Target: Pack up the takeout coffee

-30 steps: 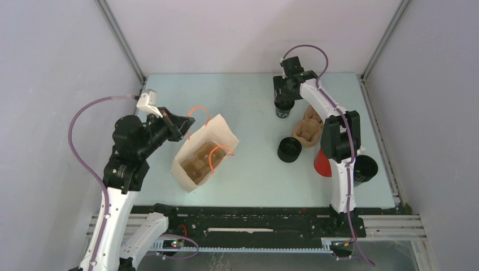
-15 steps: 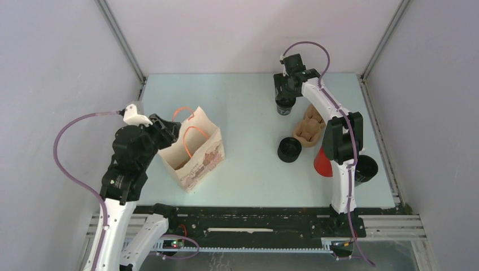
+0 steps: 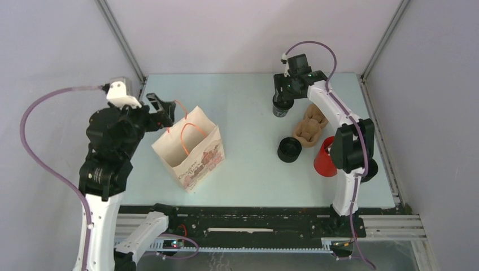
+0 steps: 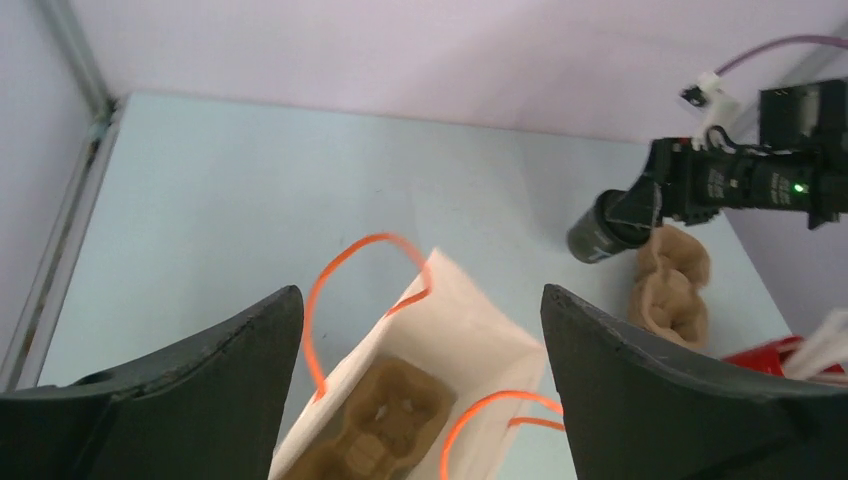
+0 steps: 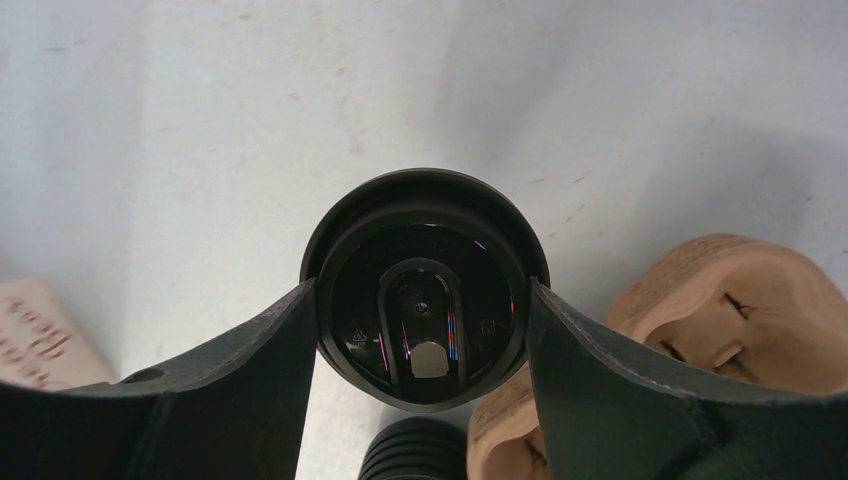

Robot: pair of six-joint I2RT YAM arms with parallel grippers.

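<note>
An all-black ribbed cup stands alone mid-right; its rim shows at the bottom of the right wrist view. My right gripper is at the back, shut on the takeout coffee, a dark cup with a sip lid, a finger pressed on each side. My left gripper hangs open above the back left corner of a white paper bag. The bag stands upright with orange handles free, and a brown pulp carrier lies inside it.
A second brown pulp carrier lies just right of the gripped cup. A red cup holding white sticks stands by the right arm, with another black round thing half hidden behind it. Grey walls close in the table's back and sides.
My left gripper has opened and let go of the orange handle, pulling up and back to the left. The bag has gone from lying open to standing upright. The right gripper moved up a little.
</note>
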